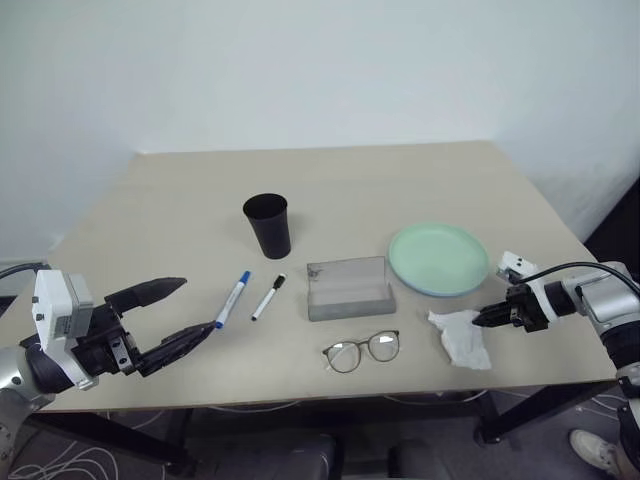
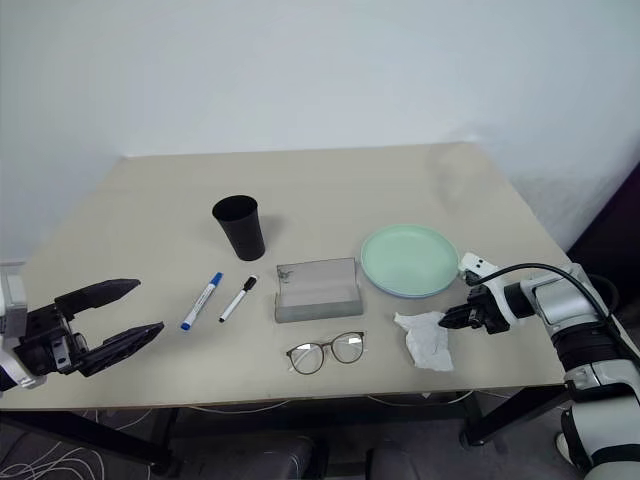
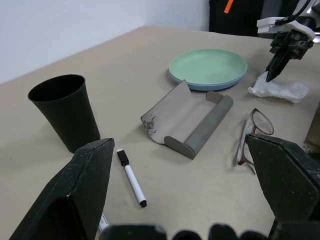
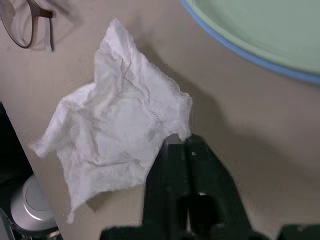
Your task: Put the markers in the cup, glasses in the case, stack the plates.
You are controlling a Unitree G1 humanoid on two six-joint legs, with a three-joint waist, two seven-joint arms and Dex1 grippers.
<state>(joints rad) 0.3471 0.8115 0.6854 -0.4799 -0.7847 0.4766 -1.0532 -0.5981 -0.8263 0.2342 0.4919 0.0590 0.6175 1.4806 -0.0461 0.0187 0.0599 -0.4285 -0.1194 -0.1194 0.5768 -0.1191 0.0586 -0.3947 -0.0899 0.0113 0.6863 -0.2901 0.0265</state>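
Observation:
The black cup (image 1: 268, 226) stands upright mid-table. In front of it lie the blue-capped marker (image 1: 232, 299) and the black-capped marker (image 1: 268, 297). Right of them the grey case (image 1: 347, 287) lies open, and the glasses (image 1: 362, 350) rest in front of it. The mint green plate (image 1: 438, 257) sits on top of the light blue plate (image 4: 280, 70). My left gripper (image 1: 198, 307) hangs open near the table's front left, just left of the blue-capped marker. My right gripper (image 1: 478, 318) is shut on the edge of the crumpled white tissue (image 1: 461, 338).
The tissue lies between the glasses and the table's right edge (image 1: 575, 300), in front of the plates. A pale wall (image 1: 320, 70) stands behind the table. The far half of the tabletop (image 1: 330, 175) is bare.

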